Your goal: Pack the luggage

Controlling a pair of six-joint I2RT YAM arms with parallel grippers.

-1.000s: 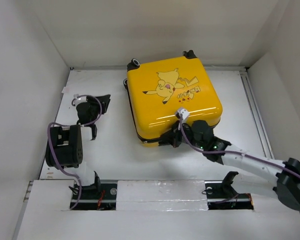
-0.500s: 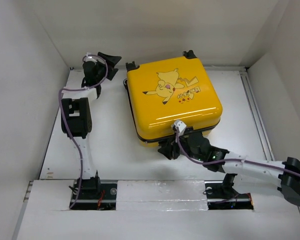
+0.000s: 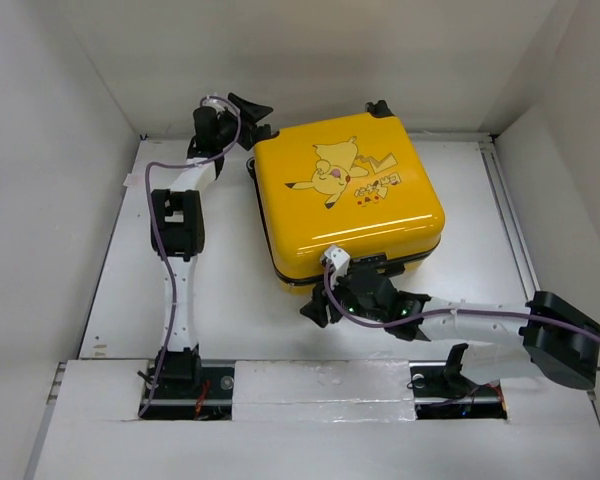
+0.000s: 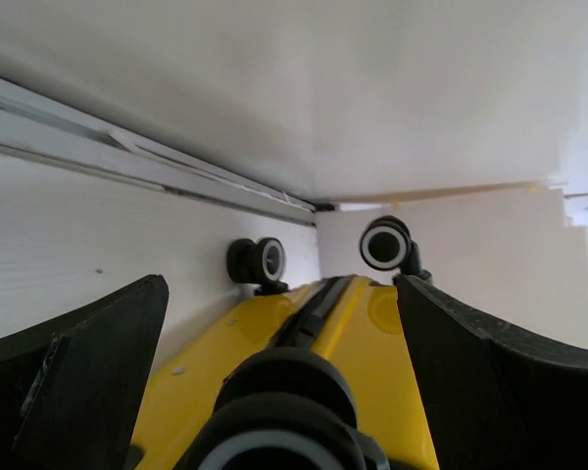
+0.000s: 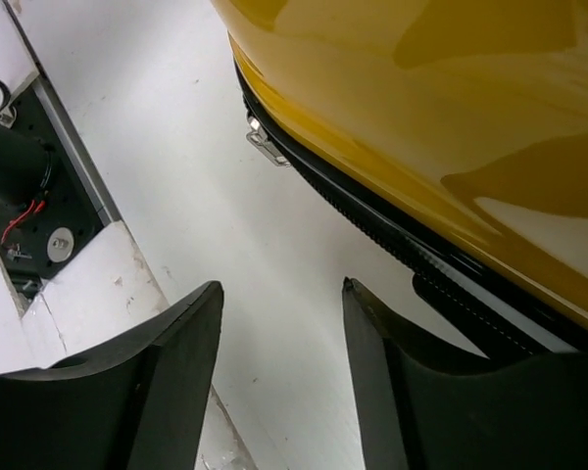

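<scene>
The luggage point(image 3: 345, 200) is a yellow hard-shell suitcase with a Pikachu cartoon. It lies flat with its lid closed in the middle of the table. My left gripper point(image 3: 260, 122) reaches to its back-left corner, open wide. In the left wrist view a black wheel point(image 4: 284, 401) sits low between the fingers point(image 4: 78, 372), with the yellow shell point(image 4: 392, 372) and its black zipper line beyond. My right gripper point(image 3: 318, 305) hovers just off the front-left edge of the case. It is open with only bare table between its fingertips point(image 5: 201, 323). The case's zipper pull point(image 5: 265, 142) shows ahead of it.
White walls enclose the table on three sides; the back wall is close behind the luggage. Two more wheels point(image 4: 258, 260) point(image 4: 385, 243) stick out at the case's far end. The arm-base slot point(image 5: 20, 196) with wiring lies left of the right gripper.
The left arm stretched from the near left of the table to the luggage's back-left corner and opened wide. The right gripper drew back off the front edge, shifted left, and opened.
</scene>
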